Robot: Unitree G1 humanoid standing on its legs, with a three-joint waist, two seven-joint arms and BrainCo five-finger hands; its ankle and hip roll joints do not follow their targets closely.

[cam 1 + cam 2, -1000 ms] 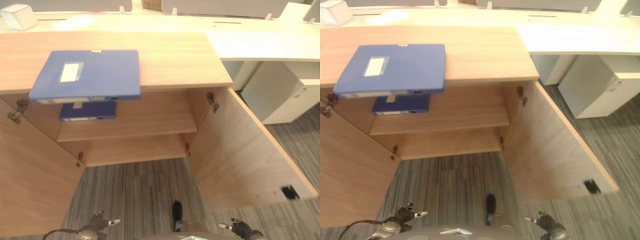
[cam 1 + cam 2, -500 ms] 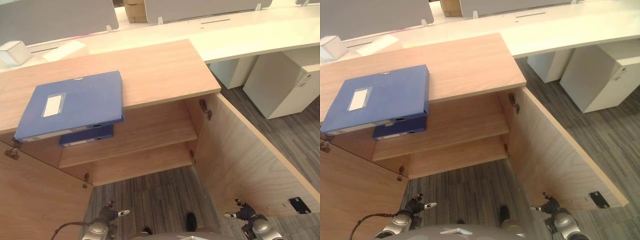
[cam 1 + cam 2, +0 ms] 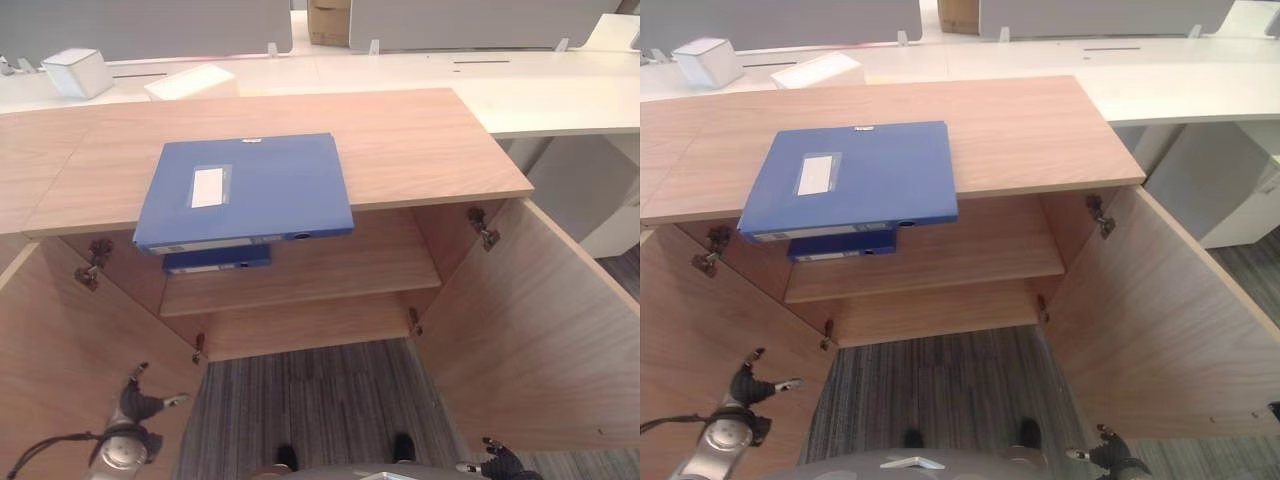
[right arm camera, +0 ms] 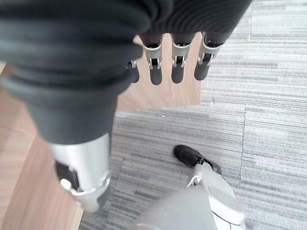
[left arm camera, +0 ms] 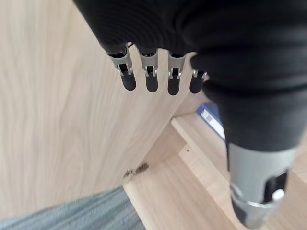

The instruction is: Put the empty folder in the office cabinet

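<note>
On top of the cabinet, the blue folder is lying flat with its near edge hanging over the front lip, just above a second folder on the upper shelf. You are standing before the two open doors with both hands low and empty: the left hand is hanging by the left door with fingers straight and apart, and the right hand is hanging by the right door, fingers loose too. Judging from this, you are only starting the reach. Use the overhanging edge: slip fingers under it, thumb on top, and support the far side with the other hand before sliding the folder off toward the shelf.
</note>
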